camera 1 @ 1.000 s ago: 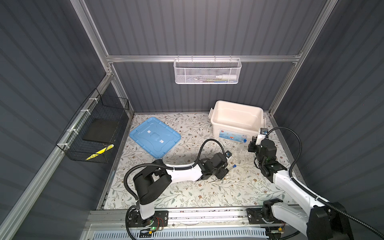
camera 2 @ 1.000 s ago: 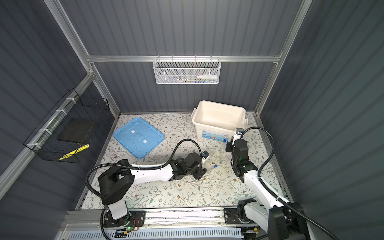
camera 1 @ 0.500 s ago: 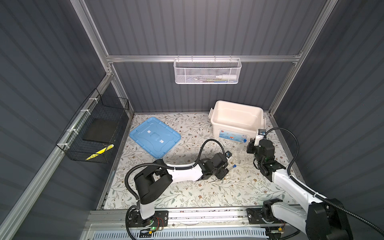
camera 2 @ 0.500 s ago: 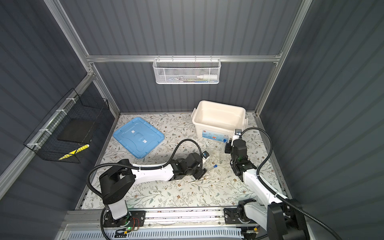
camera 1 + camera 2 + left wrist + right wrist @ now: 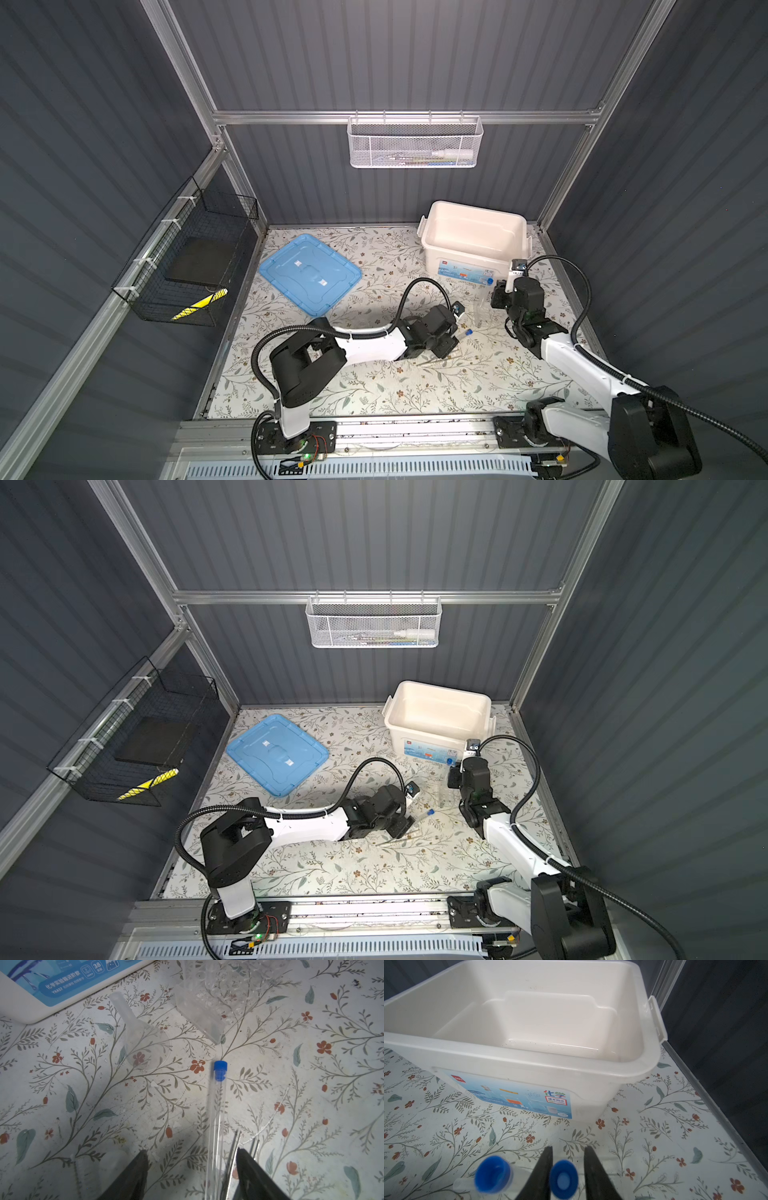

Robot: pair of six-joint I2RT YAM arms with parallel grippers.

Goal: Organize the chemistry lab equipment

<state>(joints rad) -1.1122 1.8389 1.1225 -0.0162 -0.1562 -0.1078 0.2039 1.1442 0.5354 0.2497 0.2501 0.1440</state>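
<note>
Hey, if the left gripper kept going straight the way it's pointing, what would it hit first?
Probably the blue-capped test tube, lying lengthwise on the mat between the left gripper's open fingers, tweezers alongside. Past its cap the clear tube rack comes next, though height is hard to judge.

The right hand (image 5: pixel 568 1148) hangs over the floral tabletop (image 5: pixel 664 1126). Its 2 dark fingers (image 5: pixel 542 1174) stand parted on either side of a round blue cap (image 5: pixel 563 1179) seen end-on, with a thin gap showing on 1 side. Just beside it is a second cap (image 5: pixel 492 1174), also blue and blurred. Beyond them stands the open-topped cream box (image 5: pixel 529 1057), with a blue label (image 5: pixel 517 1099) on its near wall.
</note>
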